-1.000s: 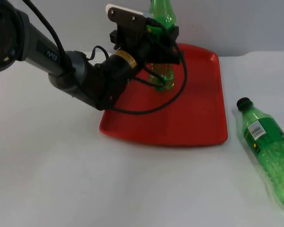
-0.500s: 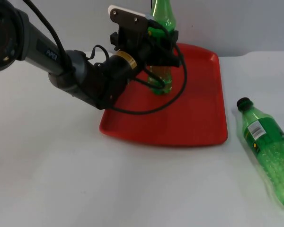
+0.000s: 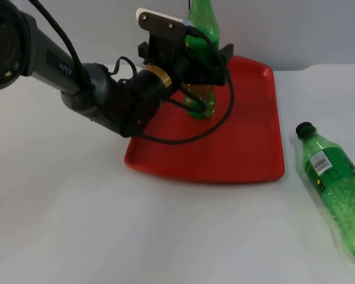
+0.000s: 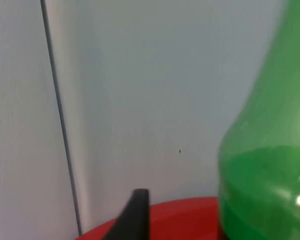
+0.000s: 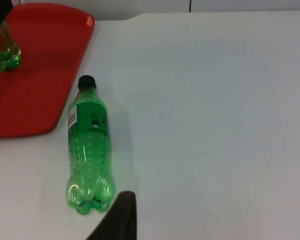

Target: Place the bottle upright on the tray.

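Left claw (image 3: 208,54) over far part of red tray (image 3: 248,148), fingers spread apart either side of upright green bottle (image 3: 202,23); half second before they sat tighter on it. Bottle stood on tray between fingers, near far rim. Open tray floor lay nearside and rightward of claw. Second green bottle (image 5: 88,150) lay flat on white table (image 3: 65,225), well right, off tray edge. Right arm waited.

Lighting is even, bright and diffuse overhead. The white counter (image 3: 77,225) carries only soft shadows beneath the red tray (image 3: 248,154) and beside the lying bottle. A small glare spot sits on the standing green bottle (image 4: 270,165), seen close and soft-focused. The lying bottle (image 5: 87,150) is sharp.
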`<state>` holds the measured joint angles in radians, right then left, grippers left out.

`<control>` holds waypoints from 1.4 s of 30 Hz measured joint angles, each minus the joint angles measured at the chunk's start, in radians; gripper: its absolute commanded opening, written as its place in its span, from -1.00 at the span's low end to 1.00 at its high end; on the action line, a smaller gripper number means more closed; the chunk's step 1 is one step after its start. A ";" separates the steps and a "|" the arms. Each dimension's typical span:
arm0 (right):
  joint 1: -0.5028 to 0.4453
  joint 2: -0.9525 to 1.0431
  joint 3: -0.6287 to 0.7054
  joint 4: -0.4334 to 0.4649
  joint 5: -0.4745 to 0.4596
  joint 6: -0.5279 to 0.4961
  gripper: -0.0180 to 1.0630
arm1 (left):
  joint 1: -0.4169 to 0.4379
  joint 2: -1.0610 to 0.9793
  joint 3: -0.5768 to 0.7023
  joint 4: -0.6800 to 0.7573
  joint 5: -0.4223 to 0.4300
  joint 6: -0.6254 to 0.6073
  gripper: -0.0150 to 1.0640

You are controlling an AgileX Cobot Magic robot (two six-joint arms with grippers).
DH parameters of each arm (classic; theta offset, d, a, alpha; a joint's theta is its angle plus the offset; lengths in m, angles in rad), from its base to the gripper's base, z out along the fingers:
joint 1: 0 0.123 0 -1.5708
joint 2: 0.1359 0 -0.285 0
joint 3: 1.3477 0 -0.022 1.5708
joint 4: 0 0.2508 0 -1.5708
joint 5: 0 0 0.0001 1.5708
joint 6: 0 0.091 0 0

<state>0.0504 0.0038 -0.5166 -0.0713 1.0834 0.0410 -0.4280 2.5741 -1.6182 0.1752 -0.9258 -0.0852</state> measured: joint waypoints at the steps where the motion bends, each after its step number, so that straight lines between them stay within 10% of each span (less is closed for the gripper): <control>1: 0.000 0.000 0.000 0.000 0.000 0.000 0.98 | 0.000 0.000 0.000 0.000 0.002 0.003 0.98; 42: 0.000 0.000 0.000 0.000 0.000 0.000 0.98 | 0.000 -0.041 0.049 0.000 0.058 0.003 0.98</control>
<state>0.0504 0.0038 -0.5166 -0.0713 1.0834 0.0410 -0.4280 2.5336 -1.5697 0.1755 -0.8675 -0.0823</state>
